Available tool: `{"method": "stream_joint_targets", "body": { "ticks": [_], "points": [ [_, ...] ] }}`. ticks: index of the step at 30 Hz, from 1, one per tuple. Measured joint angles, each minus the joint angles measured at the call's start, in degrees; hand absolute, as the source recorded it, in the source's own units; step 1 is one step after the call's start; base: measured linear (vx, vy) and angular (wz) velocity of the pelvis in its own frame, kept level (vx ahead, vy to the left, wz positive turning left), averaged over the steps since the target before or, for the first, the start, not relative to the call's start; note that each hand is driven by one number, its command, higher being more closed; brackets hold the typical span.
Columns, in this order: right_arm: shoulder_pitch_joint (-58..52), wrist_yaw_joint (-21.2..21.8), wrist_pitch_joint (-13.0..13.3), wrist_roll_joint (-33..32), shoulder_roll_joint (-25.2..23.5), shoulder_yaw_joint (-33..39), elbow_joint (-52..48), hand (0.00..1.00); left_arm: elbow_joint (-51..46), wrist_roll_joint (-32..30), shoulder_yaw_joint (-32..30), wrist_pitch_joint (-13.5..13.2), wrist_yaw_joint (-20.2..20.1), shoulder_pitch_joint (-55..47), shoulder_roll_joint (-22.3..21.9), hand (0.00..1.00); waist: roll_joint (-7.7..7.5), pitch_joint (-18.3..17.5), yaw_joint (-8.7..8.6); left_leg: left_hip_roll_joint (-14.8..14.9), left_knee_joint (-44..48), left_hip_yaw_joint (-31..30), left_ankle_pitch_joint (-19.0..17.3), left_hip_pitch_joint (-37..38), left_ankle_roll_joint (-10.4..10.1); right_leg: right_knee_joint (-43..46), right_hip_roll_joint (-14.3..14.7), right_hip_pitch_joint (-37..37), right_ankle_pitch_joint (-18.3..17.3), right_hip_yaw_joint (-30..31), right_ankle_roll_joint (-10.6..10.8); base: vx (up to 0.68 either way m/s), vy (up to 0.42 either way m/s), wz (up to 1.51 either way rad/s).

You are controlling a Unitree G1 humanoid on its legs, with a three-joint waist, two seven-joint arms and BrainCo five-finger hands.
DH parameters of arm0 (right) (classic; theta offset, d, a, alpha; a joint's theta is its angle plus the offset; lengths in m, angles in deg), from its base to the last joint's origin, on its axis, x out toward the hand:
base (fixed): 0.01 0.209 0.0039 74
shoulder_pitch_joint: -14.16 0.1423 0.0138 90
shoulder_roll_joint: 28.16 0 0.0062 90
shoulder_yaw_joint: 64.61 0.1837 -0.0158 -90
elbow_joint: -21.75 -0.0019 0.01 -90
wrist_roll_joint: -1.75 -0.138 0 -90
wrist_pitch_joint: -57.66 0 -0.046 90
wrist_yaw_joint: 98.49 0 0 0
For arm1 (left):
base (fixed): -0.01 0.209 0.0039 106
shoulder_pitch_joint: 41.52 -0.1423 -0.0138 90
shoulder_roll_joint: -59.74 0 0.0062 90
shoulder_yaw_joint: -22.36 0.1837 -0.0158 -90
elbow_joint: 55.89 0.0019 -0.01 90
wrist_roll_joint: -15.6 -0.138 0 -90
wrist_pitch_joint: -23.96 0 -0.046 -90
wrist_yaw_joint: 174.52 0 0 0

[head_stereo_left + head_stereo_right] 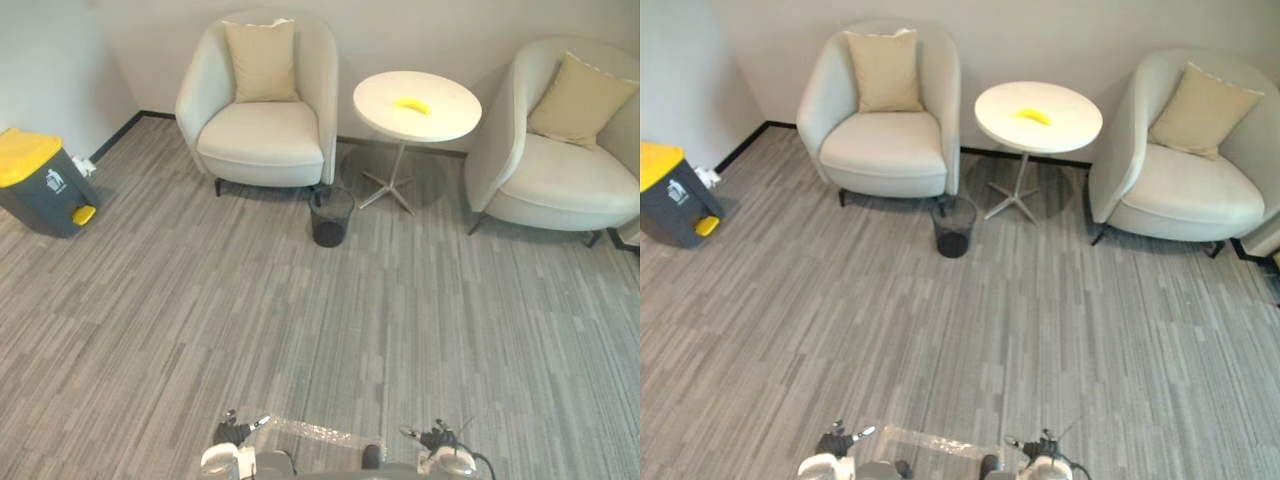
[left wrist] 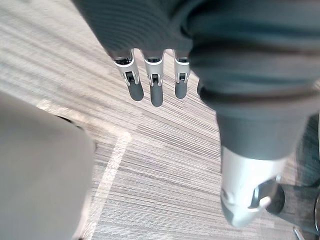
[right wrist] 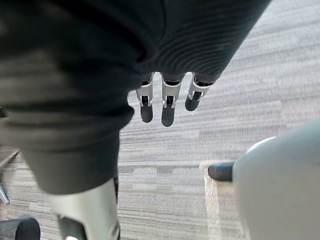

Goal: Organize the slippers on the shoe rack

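Two pale armchairs stand against the wall ahead of me, one on my left and one on my right, each with a beige cushion propped against its back, the left cushion upright and the right cushion tilted. Between them stands a round white table on a thin metal foot, with a small yellow object lying on its top. A dark mesh wastebasket sits on the grey striped carpet, just beside the left chair's front corner and near the table's foot. Far to my left, near the side wall, is a grey pedal bin with a yellow lid.

My left hand hangs over the carpet with its fingers straight and a little apart, open and holding nothing. My right hand hangs the same way, fingers straight and loose. A pale strip of tape runs along the carpet below my left hand.

Where the slippers and the shoe rack are I cannot tell.
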Motion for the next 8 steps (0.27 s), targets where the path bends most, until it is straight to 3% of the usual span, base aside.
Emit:
{"method": "stream_joint_targets", "body": {
  "ticks": [8],
  "points": [
    [0.2, 0.01, 0.01, -0.12, 0.31, 2.15, 3.25, 0.0, 1.65, -0.04, 1.45, -0.07, -0.13, 1.01, -0.57, 0.0, -0.02, -0.89, -0.05, -0.3, -2.58, -0.43, 0.01, 2.73, 0.01, -3.64, 0.68, 2.81, 0.78, 0.57, -0.74, 0.07, -0.011, -0.08]
  ]
}}
